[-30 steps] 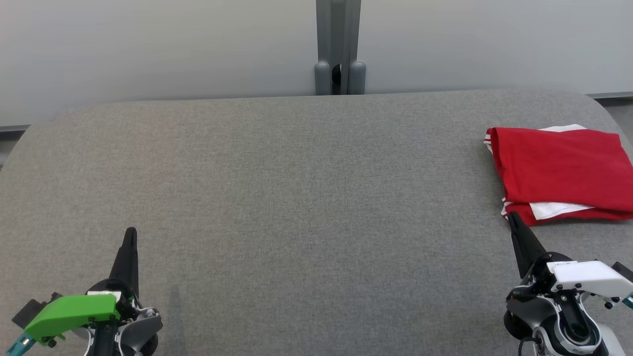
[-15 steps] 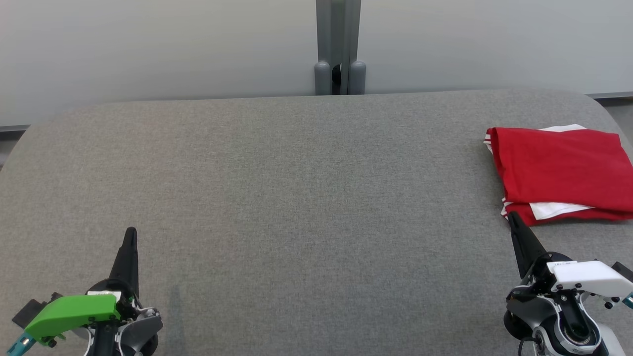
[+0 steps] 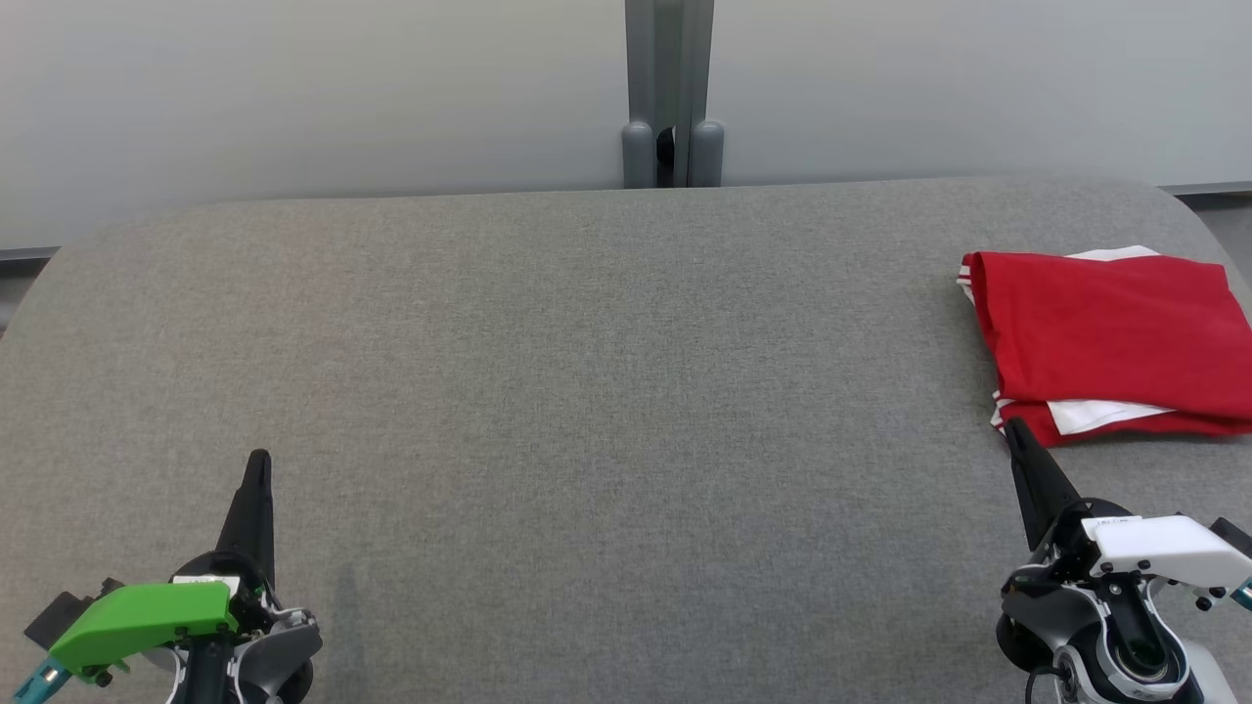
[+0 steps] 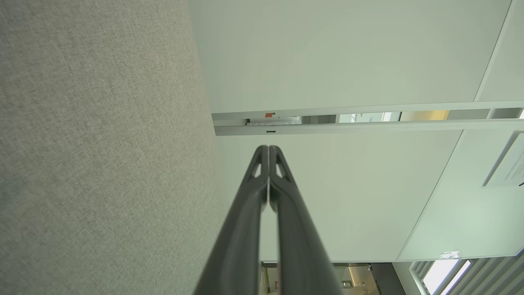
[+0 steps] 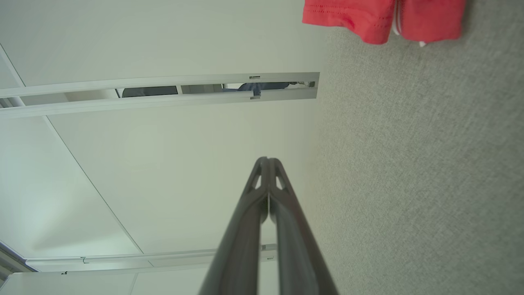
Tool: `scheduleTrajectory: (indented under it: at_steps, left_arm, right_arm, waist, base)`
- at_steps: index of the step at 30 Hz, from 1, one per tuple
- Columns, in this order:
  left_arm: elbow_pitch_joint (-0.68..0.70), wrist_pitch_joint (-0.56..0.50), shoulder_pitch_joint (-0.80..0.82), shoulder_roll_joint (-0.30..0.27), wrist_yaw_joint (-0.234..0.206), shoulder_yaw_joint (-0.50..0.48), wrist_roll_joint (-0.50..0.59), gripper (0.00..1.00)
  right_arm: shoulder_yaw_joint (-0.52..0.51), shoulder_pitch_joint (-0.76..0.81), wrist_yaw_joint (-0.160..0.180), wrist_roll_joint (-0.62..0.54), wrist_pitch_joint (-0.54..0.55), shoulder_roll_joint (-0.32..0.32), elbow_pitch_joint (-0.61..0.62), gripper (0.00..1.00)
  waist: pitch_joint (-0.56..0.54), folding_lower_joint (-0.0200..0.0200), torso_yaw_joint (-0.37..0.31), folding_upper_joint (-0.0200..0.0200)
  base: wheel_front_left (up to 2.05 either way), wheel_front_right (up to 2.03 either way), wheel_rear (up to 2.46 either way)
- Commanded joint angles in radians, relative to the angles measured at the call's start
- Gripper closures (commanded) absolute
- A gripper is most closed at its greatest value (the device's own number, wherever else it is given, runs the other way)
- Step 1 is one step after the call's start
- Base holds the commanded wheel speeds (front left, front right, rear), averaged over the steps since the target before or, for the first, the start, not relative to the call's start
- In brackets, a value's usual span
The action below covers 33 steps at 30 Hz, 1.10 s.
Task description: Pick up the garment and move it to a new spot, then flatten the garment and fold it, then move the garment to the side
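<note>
Since nothing has shifted over the last second, the folded red garment (image 3: pixel 1110 342) lies at the far right of the grey surface (image 3: pixel 587 391). The left gripper (image 3: pixel 258 460) and right gripper (image 3: pixel 1011 426) rest empty, fingers pressed together, so the task looks finished.

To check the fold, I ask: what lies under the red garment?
The garment lies on the grey table. Between its red layers, white cloth shows at the near edge. Anything else beneath is covered.
</note>
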<state>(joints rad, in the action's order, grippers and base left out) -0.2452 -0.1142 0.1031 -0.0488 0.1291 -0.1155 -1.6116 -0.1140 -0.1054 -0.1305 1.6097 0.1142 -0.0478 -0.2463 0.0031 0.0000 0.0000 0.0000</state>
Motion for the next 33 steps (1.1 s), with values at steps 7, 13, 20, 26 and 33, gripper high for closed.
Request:
scheduleTrajectory:
  at_steps: [7, 13, 20, 26, 33]
  left_arm:
    - [0.001, -0.003, 0.010, -0.001, 0.005, -0.002, -0.002, 1.00]
    - [0.001, -0.003, 0.010, -0.001, 0.005, -0.002, -0.002, 1.00]
    - [0.001, -0.003, 0.010, -0.002, 0.005, -0.002, -0.003, 1.00]
    - [0.001, -0.003, 0.010, -0.002, 0.005, -0.002, -0.003, 1.00]
    - [0.001, -0.003, 0.010, -0.002, 0.005, -0.002, -0.003, 1.00]
  right_arm:
    - [-0.001, -0.006, 0.000, 0.006, 0.003, -0.005, 0.005, 1.00]
    - [-0.001, -0.006, 0.000, 0.006, 0.003, -0.005, 0.005, 1.00]
    - [-0.001, -0.006, 0.000, 0.006, 0.003, -0.005, 0.005, 1.00]
    - [-0.001, -0.006, 0.000, 0.006, 0.003, -0.005, 0.005, 1.00]
    - [-0.001, -0.006, 0.000, 0.006, 0.003, -0.005, 0.005, 1.00]
  waist:
    - [0.000, 0.0000, 0.000, 0.0000]
    - [0.000, 0.0000, 0.000, 0.0000]
    - [0.000, 0.0000, 0.000, 0.0000]
    - [0.000, 0.0000, 0.000, 0.0000]
    - [0.000, 0.0000, 0.000, 0.0000]
  base:
    - [0.00, 0.00, 0.00]
    - [0.00, 0.00, 0.00]
    - [0.00, 0.00, 0.00]
    - [0.00, 0.00, 0.00]
    - [0.00, 0.00, 0.00]
